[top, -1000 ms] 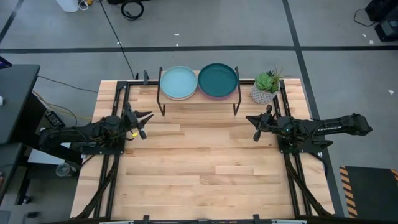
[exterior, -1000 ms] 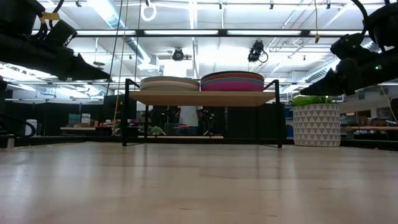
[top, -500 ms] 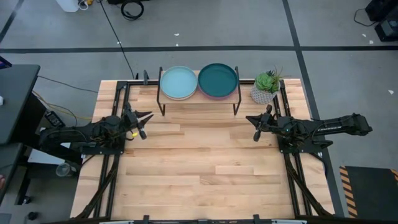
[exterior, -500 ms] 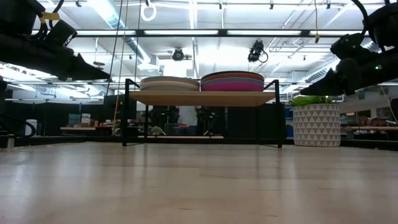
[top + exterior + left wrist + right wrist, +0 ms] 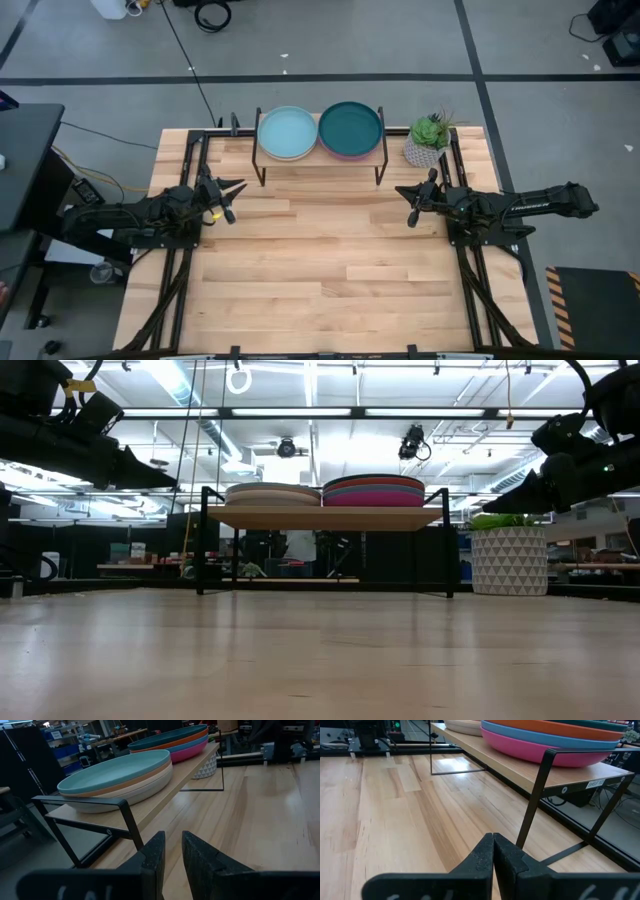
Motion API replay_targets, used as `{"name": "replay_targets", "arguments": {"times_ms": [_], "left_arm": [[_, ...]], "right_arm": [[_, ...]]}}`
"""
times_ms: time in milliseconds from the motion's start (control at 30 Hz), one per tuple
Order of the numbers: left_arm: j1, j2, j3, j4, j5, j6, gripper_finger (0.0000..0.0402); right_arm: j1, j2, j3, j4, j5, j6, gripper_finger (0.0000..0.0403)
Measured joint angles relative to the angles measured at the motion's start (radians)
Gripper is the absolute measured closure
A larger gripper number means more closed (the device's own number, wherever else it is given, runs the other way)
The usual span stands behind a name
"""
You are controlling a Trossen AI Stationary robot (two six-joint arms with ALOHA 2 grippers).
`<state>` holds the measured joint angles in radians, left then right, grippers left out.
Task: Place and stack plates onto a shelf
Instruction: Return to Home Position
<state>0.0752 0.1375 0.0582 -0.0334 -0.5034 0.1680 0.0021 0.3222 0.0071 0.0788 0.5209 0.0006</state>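
Observation:
The shelf (image 5: 320, 161) stands on its black legs at the table's far edge. It carries two stacks of plates. The left stack is topped by the pale blue plate (image 5: 287, 132), with a tan-peach and a cream plate beneath it (image 5: 115, 770). The right stack is topped by the dark teal plate (image 5: 350, 128), over orange, bright blue and magenta plates (image 5: 545, 752). My left gripper (image 5: 232, 190) hovers near the shelf's left legs, slightly open and empty (image 5: 173, 845). My right gripper (image 5: 405, 192) hovers near the shelf's right legs, shut and empty (image 5: 493, 840).
A potted plant in a white patterned pot (image 5: 428, 140) stands right of the shelf at the far edge. The slatted wooden tabletop (image 5: 320, 270) stretches between the two arms toward the near edge. Black frame rails run along the table's left and right sides.

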Motion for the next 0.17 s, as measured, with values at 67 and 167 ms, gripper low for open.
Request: {"name": "replay_targets", "arguments": {"times_ms": [67, 167], "left_arm": [[0.000, 0.000, 0.000, 0.000, 0.000, 0.000, 0.0331], [0.000, 0.000, 0.000, 0.000, 0.000, 0.000, 0.0331]], "right_arm": [[0.000, 0.000, 0.000, 0.000, 0.000, 0.000, 0.0388], [0.000, 0.000, 0.000, 0.000, 0.000, 0.000, 0.0388]]}}
